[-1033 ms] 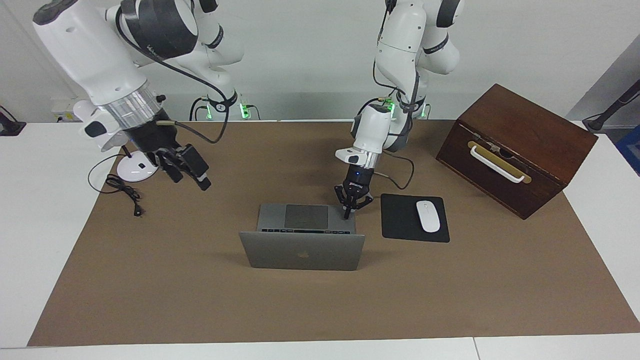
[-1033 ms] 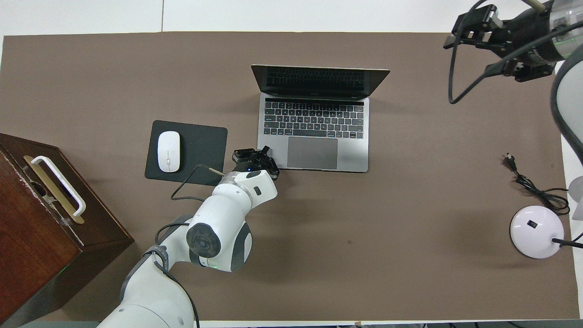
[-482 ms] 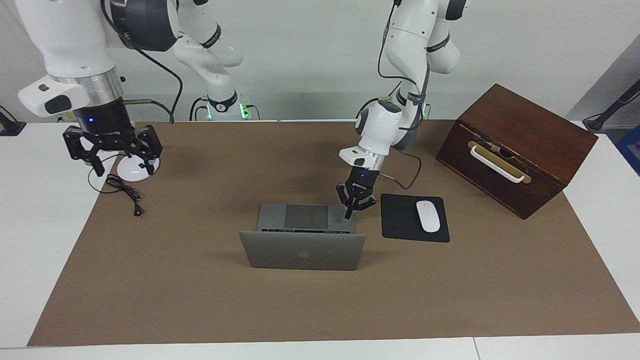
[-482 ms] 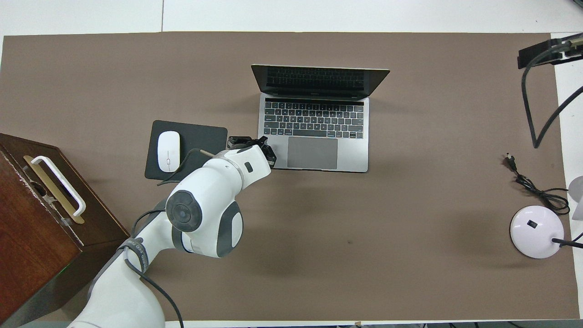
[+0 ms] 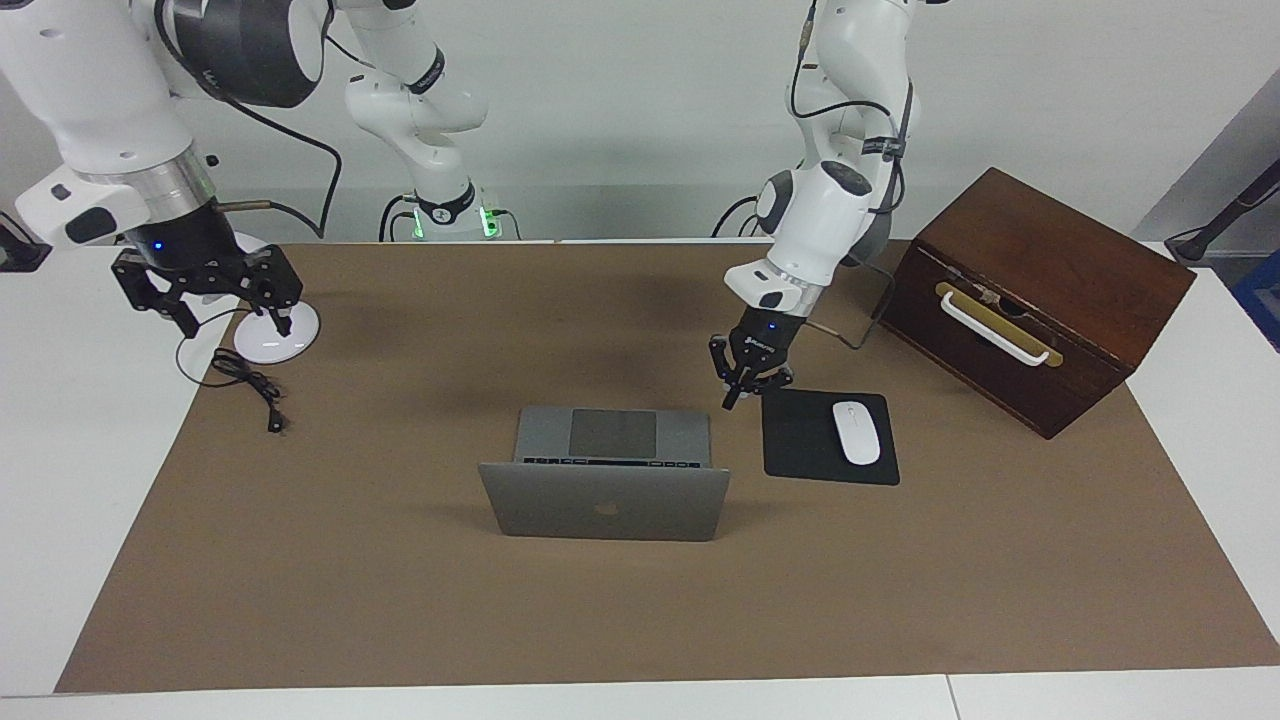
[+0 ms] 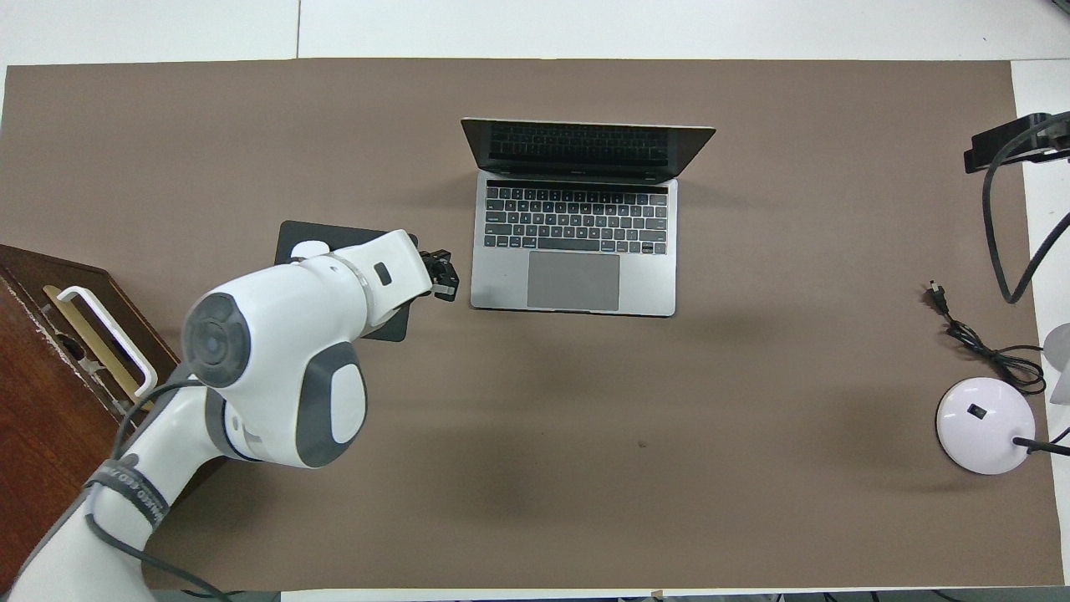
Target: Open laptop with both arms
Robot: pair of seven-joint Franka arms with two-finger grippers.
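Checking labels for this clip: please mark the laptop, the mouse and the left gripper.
laptop [image 6: 573, 281]: overhead view, on the trackpad.
mouse [image 5: 856, 432]: facing view, middle of its white top.
left gripper [image 5: 742, 391]: facing view, between its fingertips.

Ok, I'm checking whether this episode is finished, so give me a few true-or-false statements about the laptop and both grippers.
1. The laptop stands open, its lid raised. True.
2. The left gripper grips the laptop's lid. False: it hangs in the air beside the laptop, over the mat near the mouse pad, touching nothing.
3. The right gripper is over the lamp base, open. True.
4. The white mouse lies on the keyboard. False: it lies on the mouse pad.
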